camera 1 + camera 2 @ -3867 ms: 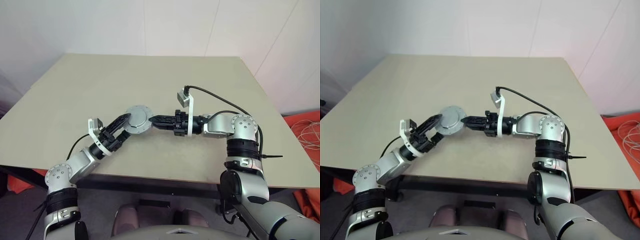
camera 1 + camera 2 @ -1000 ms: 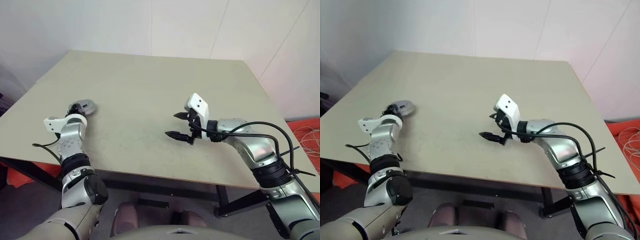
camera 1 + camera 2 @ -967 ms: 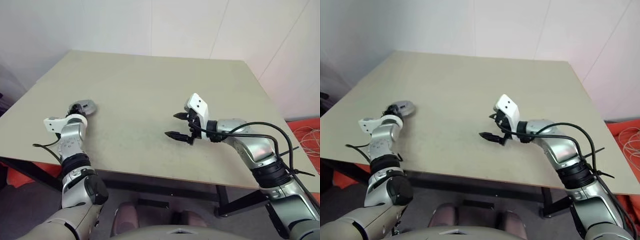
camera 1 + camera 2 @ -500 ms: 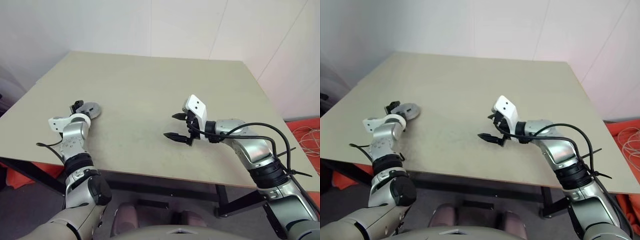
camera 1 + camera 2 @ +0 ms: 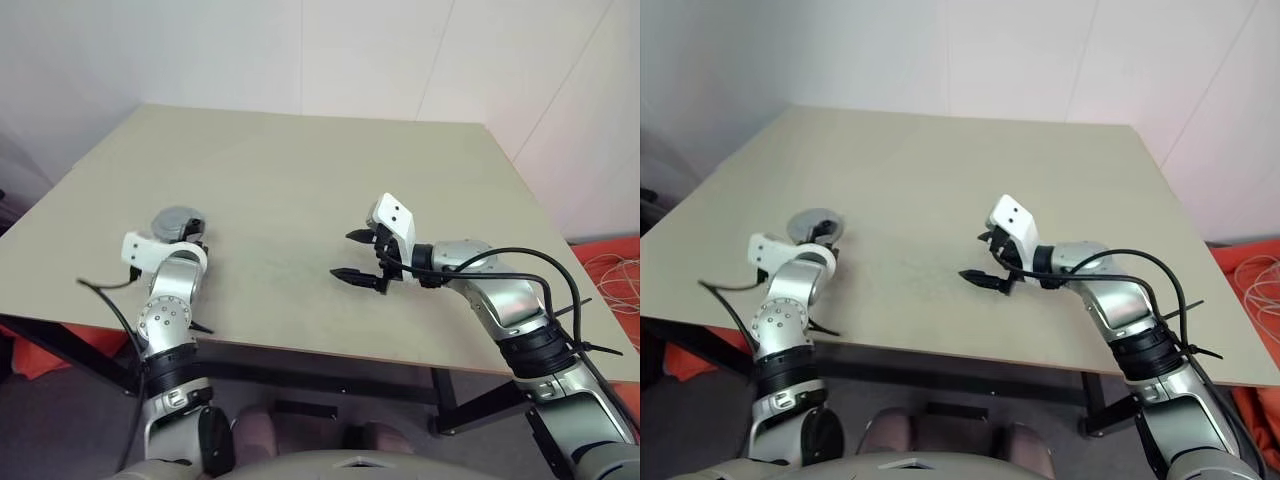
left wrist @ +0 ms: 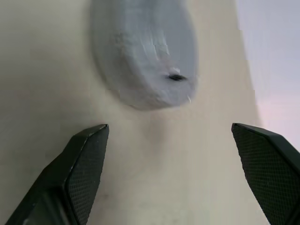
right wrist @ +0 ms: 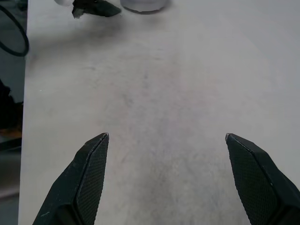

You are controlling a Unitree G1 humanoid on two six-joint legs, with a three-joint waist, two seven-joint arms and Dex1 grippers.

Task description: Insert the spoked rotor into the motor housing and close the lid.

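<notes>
Motor housing (image 5: 176,221) now alone on table (image 5: 300,180), left jaws released

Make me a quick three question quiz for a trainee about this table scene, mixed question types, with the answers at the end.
1. True or false: the left tool is clamped on the closed motor assembly.
2. Multiple choice: where does the assembly lie? A) near the table's left edge B) at the table's centre C) under the right tool
3. Fill in: the right tool's jaws are ____, with nothing between them.

Key: 1 false, its fingers stand apart, short of the assembly. 2 A. 3 open.
</notes>
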